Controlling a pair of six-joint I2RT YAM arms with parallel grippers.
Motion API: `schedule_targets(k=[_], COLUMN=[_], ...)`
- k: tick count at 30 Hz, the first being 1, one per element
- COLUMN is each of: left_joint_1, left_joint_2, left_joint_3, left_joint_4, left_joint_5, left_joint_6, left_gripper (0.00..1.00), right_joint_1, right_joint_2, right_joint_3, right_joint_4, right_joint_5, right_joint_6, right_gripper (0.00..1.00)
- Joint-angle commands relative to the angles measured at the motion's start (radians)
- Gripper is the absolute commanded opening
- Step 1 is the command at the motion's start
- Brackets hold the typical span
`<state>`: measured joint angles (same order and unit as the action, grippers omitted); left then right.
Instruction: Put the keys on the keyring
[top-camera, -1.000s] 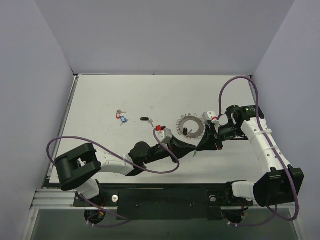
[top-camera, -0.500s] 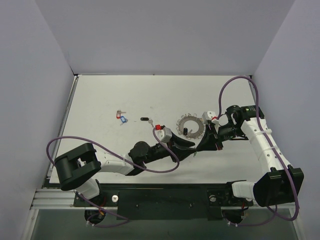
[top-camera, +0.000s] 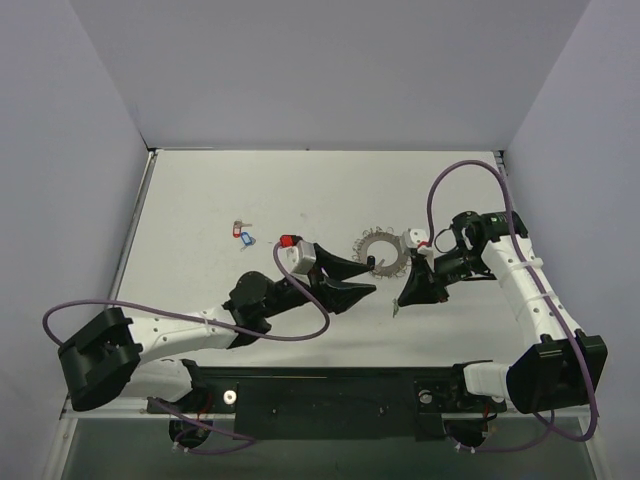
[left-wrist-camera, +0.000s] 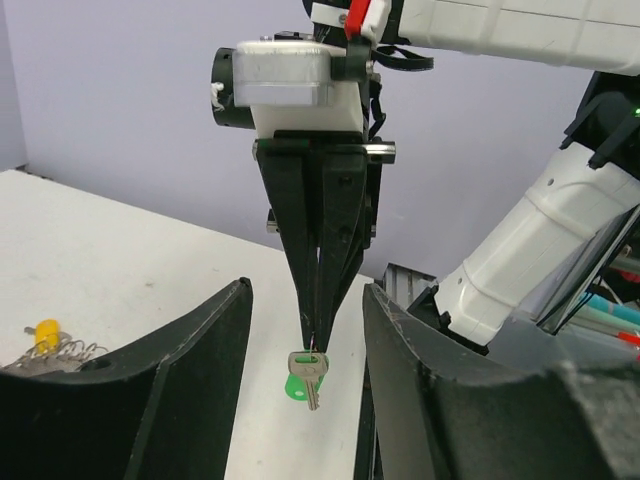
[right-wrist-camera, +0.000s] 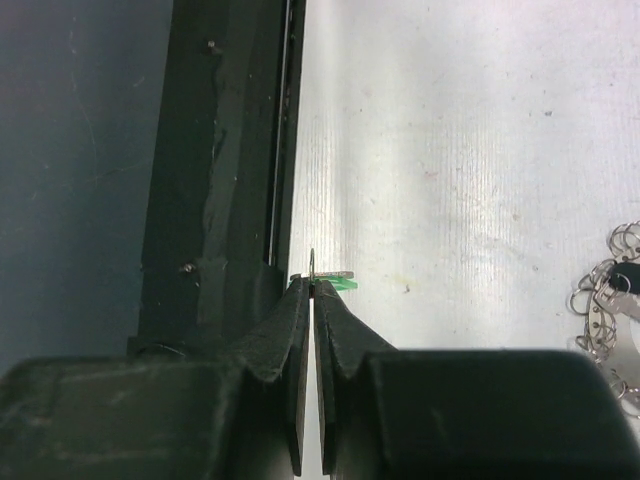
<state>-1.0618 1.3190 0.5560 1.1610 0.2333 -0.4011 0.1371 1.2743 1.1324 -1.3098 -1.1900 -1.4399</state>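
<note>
Over the white table (top-camera: 200, 190), seen from above, the keyring (top-camera: 383, 252) lies flat near the middle. Just beside it, the left gripper (top-camera: 368, 276) has its jaws spread wide with nothing between them. On the ring's other side, the right gripper (top-camera: 402, 300) points down with its jaws shut tight on a green key (top-camera: 396, 311), which dangles well above the surface. Two loose keys (top-camera: 242, 234), one red and one blue, sit close together to the left. From the left wrist, the black fingers stand far apart and frame the right arm's closed tips. The key hangs below those tips on what looks like a fine wire loop, and the yellow-tagged ring is off to the left. From the right wrist, the jaws are pressed together with only a sliver of wire and green tag poking out, and the edge of the ring shows at the far right. I'd judge the key very light, stiff and slick, apt to swing or twist in so narrow a pinch. The flat plastic head offers the surer hold, which would leave the loop free to thread onto the ring.
</note>
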Motion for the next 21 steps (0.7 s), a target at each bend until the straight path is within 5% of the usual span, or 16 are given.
schedule_targets(k=[1,10,21], left_joint_1=[0.017,-0.030,-0.121], left_joint_2=[-0.081,0.008,0.111], left_joint_3=[0.099,0.101,0.122], left_joint_4=[-0.389,-0.302,-0.265], left_joint_5=[0.075,0.216,0.100], left_joint_6=[0.094,0.211,0.396], left_gripper=[0.58,0.46,0.38], right_joint_1=[-0.005,-0.008,-0.017], right_joint_2=[-0.016,-0.047,-0.044], right_joint_3=[-0.025,-0.088,-0.105], right_joint_4=[-0.129,-0.147,-0.186], right_joint_5=[0.069,0.073,0.066], right_joint_6=[-0.083,-0.240,-0.333], right_gripper=[0.00,0.00,0.00])
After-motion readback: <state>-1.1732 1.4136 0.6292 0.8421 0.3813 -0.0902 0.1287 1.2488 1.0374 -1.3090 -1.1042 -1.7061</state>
